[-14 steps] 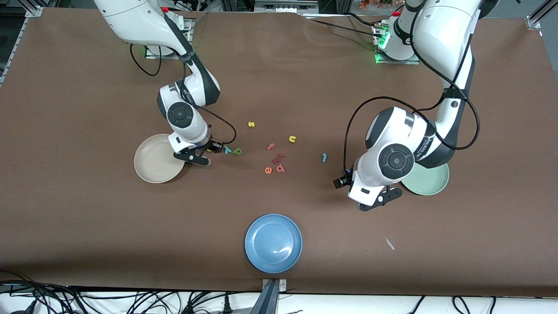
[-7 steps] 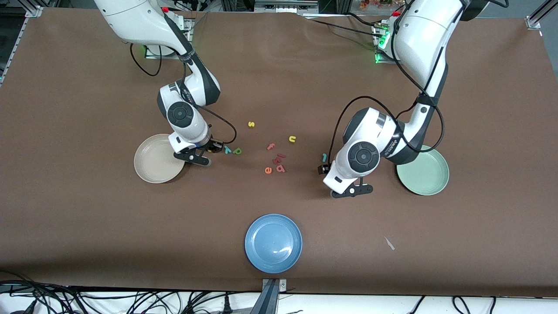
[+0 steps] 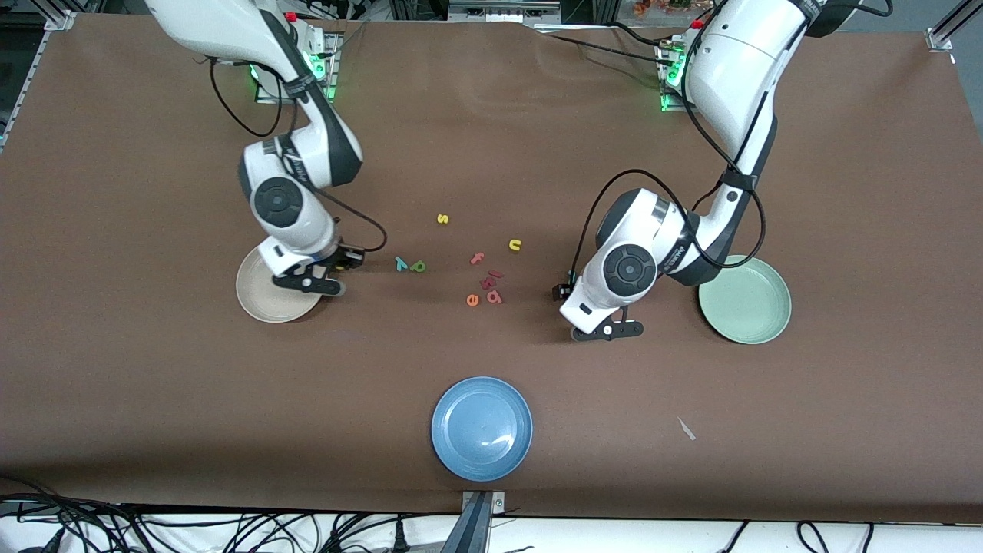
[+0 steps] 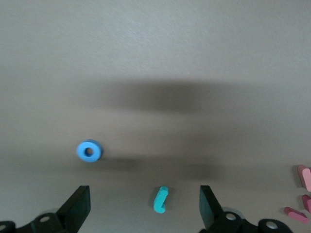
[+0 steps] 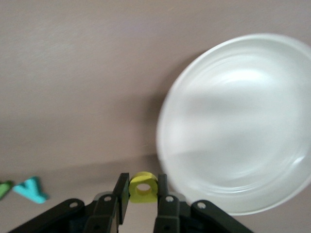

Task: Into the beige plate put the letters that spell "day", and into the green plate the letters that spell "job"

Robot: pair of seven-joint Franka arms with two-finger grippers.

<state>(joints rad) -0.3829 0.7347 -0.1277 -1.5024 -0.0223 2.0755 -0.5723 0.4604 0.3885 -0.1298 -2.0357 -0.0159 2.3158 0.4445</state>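
Observation:
My right gripper (image 5: 143, 188) is shut on the yellow round-bowled letter (image 5: 143, 186), just off the rim of the beige plate (image 5: 252, 97) on the side toward the letter cluster. In the front view that gripper (image 3: 339, 266) hangs beside the plate (image 3: 261, 301). The teal "y" (image 3: 400, 263) and the green stemmed letter (image 3: 417, 266) lie close by. My left gripper (image 4: 145, 213) is open, low over the teal "j" (image 4: 161, 199), which lies between its fingers, untouched. The blue "o" (image 4: 89, 151) lies near it. The red "b" (image 3: 494, 296) sits mid-table. The green plate (image 3: 749, 303) holds nothing.
A blue plate (image 3: 481, 428) sits nearest the front camera. An orange "e" (image 3: 472, 300), a pink "f" (image 3: 478, 259), a yellow "s" (image 3: 442, 219) and a yellow "u" (image 3: 514, 245) lie around the middle. A white scrap (image 3: 686, 428) lies toward the left arm's end.
My right gripper has shut on the yellow letter and carried it off the table toward the beige plate. My left arm has come down over the teal "j".

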